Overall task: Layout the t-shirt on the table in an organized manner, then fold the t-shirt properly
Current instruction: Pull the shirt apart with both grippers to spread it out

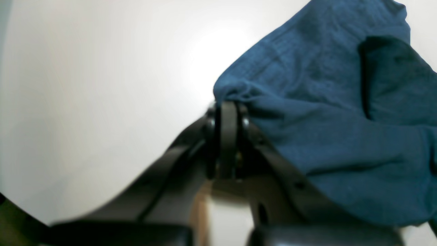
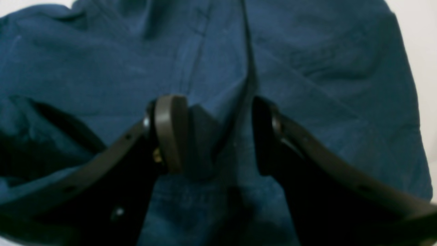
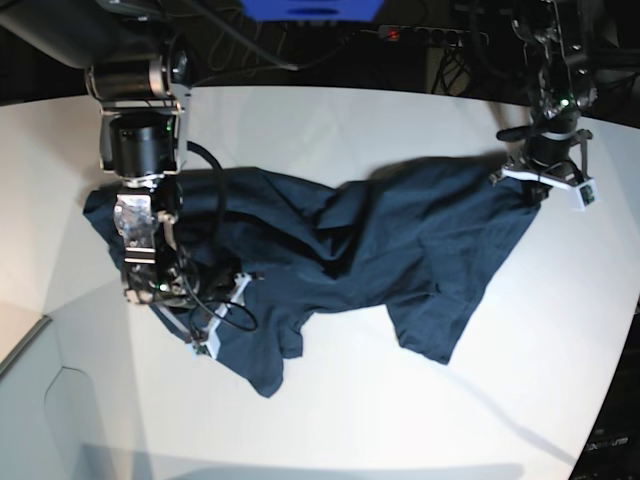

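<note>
The dark navy t-shirt lies crumpled and stretched sideways across the white table. My left gripper is shut on a bunched edge of the t-shirt and holds it over the table; in the base view this gripper is at the shirt's right end. My right gripper is open, its jaws apart just over the t-shirt, with a raised fold of cloth between them. In the base view it is over the shirt's left part. The neck label is not visible.
The table's curved edge runs down the right side. A black cable from the right arm loops over the shirt. Dark equipment and cables stand behind the table. A grey ledge sits at the lower left.
</note>
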Robot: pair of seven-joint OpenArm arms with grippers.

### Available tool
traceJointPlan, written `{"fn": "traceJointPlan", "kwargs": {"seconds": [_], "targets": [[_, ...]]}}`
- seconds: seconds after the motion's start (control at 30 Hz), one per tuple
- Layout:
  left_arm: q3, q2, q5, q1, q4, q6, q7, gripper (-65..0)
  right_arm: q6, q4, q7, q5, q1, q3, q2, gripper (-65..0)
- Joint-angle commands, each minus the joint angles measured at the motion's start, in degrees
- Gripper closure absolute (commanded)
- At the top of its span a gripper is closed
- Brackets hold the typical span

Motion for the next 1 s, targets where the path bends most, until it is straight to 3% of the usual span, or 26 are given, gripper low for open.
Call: {"fn": "traceJointPlan", "kwargs": {"seconds": [0.0,0.3,0.43,0.53,0.67,0.8,0.97], "targets": [[-0.31,-0.56,-0.12,-0.07,0.89,-0.19,-1.31,-0.1,0.04,0.93,0.87,0.36,1.65,-0.11,-0.01,-30.7],[-0.31,-0.56,-0.12,-0.07,0.89,-0.19,-1.31,-0.1,0.04,0.84,0.6,0.36,-0.72,-0.28,-0.71,-29.3],[-0.31,-0.56,-0.12,-0.07,0.89,-0.19,-1.31,-0.1,0.04,0.84,0.52,0.36,-1.16,-0.02,-0.8,-17.4],[-0.31,-0.56,-0.12,-0.07,0.89,-0.19,-1.31,-0.1,0.04,0.84,0.43,0.36,-1.77,0.07,-0.71,-1.0],[-0.22,-0.56,-0.12,-0.07,0.89,-0.19,-1.31,-0.1,0.04,2.16,0.43,0.45,-1.86,0.07,-0.54,0.0],[-0.31,-0.56,-0.12,-0.07,0.89,-0.19,-1.31,-0.1,0.04,14.38,-0.54,0.45,-5.99,2.53,-0.45,0.0],[-0.31,-0.56,-0.12,-0.07,1.06,-0.19,-1.31,-0.1,0.04,36.71,-6.34,0.45,-14.52,5.08,-0.45,0.0]]}}
